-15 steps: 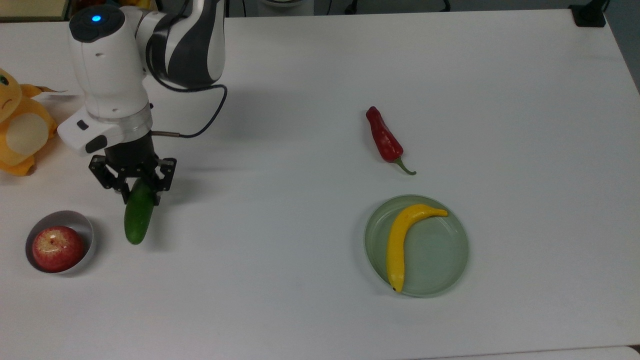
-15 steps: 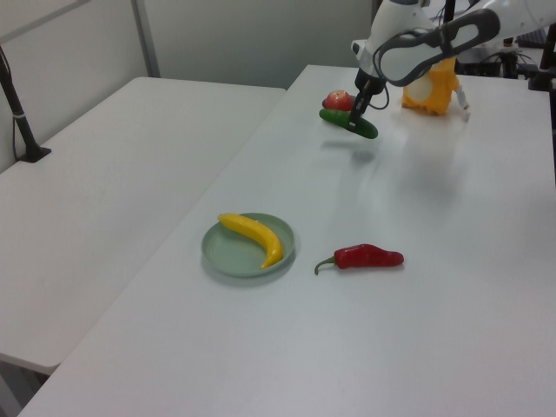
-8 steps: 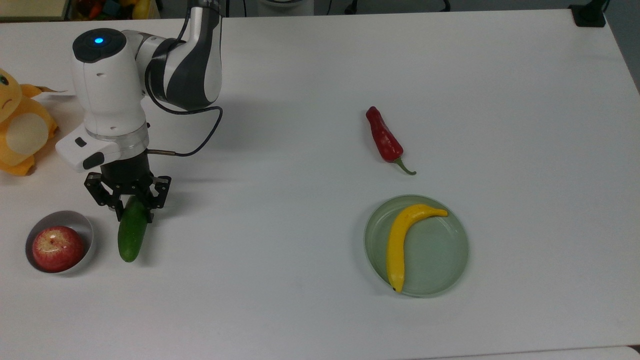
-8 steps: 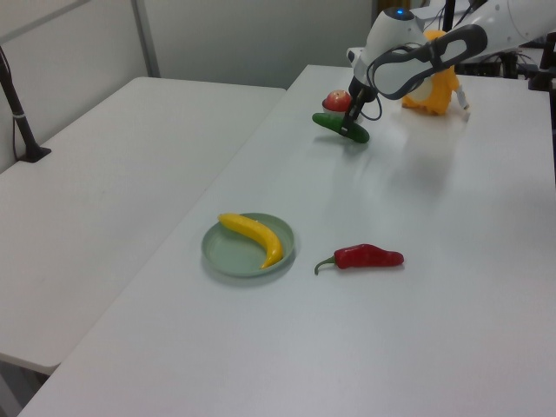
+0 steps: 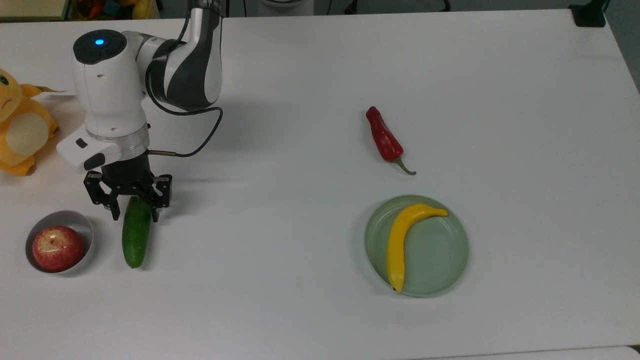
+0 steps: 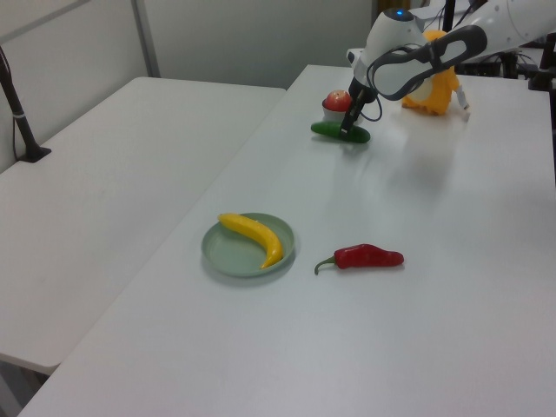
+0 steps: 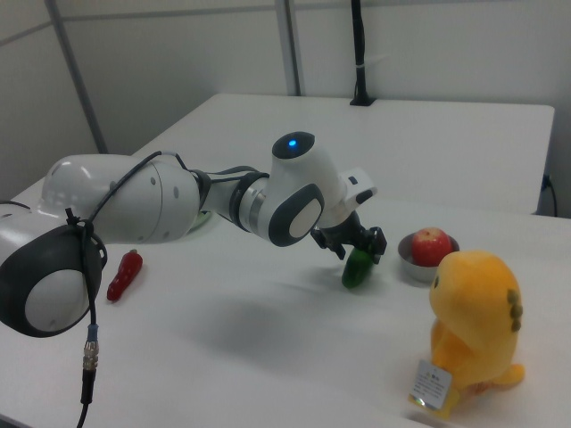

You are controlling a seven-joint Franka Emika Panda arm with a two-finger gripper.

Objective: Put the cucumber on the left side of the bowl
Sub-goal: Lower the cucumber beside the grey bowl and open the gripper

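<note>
The dark green cucumber [image 5: 135, 239] lies flat on the white table, just to the top view's right of the small white bowl [image 5: 75, 220], which holds a red apple [image 5: 57, 248]. A narrow gap separates cucumber and bowl. My gripper [image 5: 135, 210] stands open over the cucumber's middle, one finger on each side of it. In the left view the cucumber [image 6: 334, 132] lies in front of the bowl [image 6: 331, 112], with the gripper [image 6: 348, 130] over its middle. In the right view the gripper [image 7: 357, 248] sits above the cucumber [image 7: 358, 269], left of the bowl [image 7: 412, 266].
A red chili pepper [image 5: 384, 137] lies mid-table. Below it in the top view a pale green dish [image 5: 445, 265] holds a yellow banana [image 5: 400, 240]. An orange plush toy [image 5: 20, 130] sits at the top view's left edge, behind the bowl.
The gripper came down toward the bowl with the cucumber, set it on the table, and its fingers spread apart. The cucumber now lies flat instead of hanging tilted.
</note>
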